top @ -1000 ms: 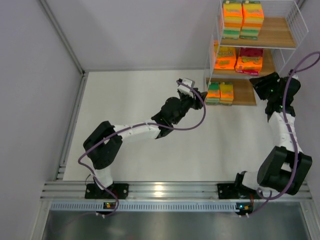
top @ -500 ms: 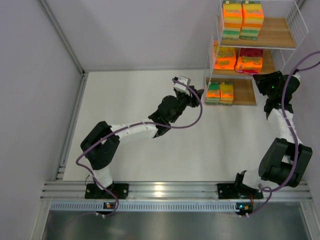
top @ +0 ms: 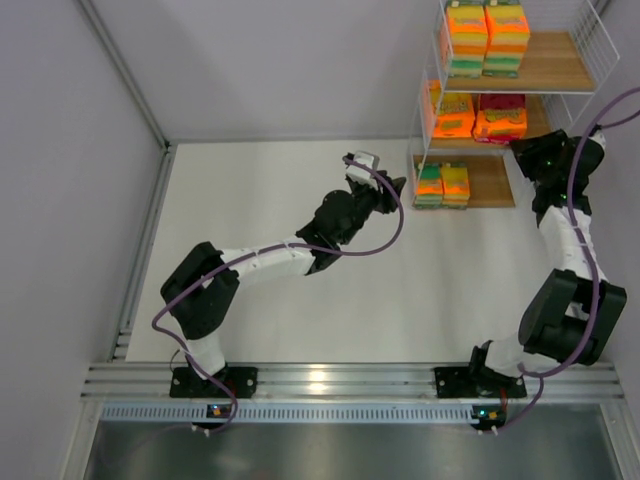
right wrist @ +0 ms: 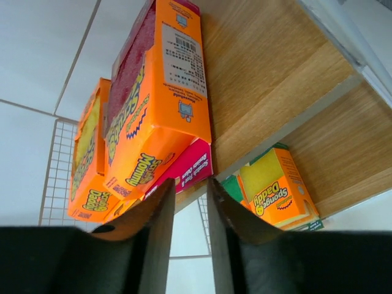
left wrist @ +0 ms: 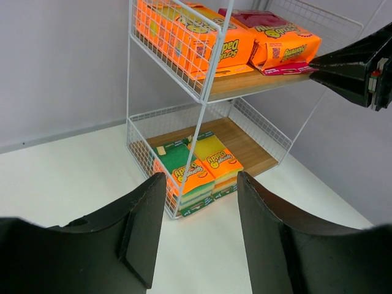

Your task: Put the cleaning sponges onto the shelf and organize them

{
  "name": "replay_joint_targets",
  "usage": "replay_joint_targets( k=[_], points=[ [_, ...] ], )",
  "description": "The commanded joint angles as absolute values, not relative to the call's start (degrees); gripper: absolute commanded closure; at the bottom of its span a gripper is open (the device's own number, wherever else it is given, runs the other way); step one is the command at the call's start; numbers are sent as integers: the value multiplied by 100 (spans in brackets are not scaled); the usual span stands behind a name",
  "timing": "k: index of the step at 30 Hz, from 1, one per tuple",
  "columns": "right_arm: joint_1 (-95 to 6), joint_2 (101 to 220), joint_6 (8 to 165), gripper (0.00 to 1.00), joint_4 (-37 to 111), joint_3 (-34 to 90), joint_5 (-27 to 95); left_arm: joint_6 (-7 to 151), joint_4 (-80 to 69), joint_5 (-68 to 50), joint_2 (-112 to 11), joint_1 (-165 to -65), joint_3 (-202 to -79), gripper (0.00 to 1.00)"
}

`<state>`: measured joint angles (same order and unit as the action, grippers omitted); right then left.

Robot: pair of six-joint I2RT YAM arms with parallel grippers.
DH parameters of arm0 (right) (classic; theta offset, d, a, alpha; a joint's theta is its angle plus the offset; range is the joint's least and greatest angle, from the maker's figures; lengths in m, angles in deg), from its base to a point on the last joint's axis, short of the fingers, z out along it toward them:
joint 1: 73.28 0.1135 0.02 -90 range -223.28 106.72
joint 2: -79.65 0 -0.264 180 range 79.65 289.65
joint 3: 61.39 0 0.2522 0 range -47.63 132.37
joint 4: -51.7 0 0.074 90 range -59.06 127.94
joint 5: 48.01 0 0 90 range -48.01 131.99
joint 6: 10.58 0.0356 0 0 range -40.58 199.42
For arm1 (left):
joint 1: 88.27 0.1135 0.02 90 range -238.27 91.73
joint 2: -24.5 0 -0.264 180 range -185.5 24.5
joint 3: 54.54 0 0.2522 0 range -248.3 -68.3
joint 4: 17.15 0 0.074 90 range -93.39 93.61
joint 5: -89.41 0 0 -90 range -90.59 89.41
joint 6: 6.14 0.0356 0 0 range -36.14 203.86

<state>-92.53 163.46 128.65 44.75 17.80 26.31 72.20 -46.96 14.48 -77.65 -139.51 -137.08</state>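
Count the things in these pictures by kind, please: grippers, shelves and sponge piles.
Grippers: 2, the left gripper and the right gripper
Shelf: 1
Sponge piles: 6, two on each tier; the packs inside a pile cannot be counted
Total: 9

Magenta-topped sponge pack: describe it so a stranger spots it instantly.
Find the three-tier wire shelf at the top view's far right. The magenta-topped sponge pack is rightmost on its middle board. Unlike the orange pack beside it, its top face is magenta-red.
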Motion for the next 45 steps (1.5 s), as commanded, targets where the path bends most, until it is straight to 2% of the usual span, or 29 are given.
replay_joint_targets(
  k=[1,4,7,10,13,19,24,28,35,40,45],
  points=[
    [-9174,16385,12547,69,4480,2312,2600,7182,-5102,1427,-7570,-13907,-13660,44],
    [-9165,16455,12530,46,4305,2330,2512,7165,-5102,1391,-7570,-13907,-13660,44],
    [-9165,16316,12503,31,4103,2216,2529,7025,-5093,1304,-7474,-13872,-13607,44],
    [-9165,15973,12311,1,3813,2110,2565,6384,-5085,892,-7246,-13644,-13397,43],
    [-9165,15455,11994,1,3102,2005,2600,5733,-4910,391,-6904,-13257,-13125,42],
    [-9121,13768,10879,1,2319,1224,2222,5714,-2470,-32,-5920,-12686,-13123,38],
    [-9095,12399,9938,1,1589,539,1977,5784,-368,-594,-5146,-12194,-13343,24],
    [-9086,11228,9998,1,2035,-235,1730,6022,941,-797,-4539,-11824,-13071,17],
    [-9086,9750,10341,1,2485,-1141,983,6145,1428,-1079,-3291,-11411,-12044,11],
    [-9086,8828,10253,1,1984,-1642,1273,6145,1428,-833,-2447,-11419,-11332,11],
    [-9086,8440,10499,1,1913,-2099,1246,6303,1419,-516,-1998,-11419,-11190,9]
  ],
)
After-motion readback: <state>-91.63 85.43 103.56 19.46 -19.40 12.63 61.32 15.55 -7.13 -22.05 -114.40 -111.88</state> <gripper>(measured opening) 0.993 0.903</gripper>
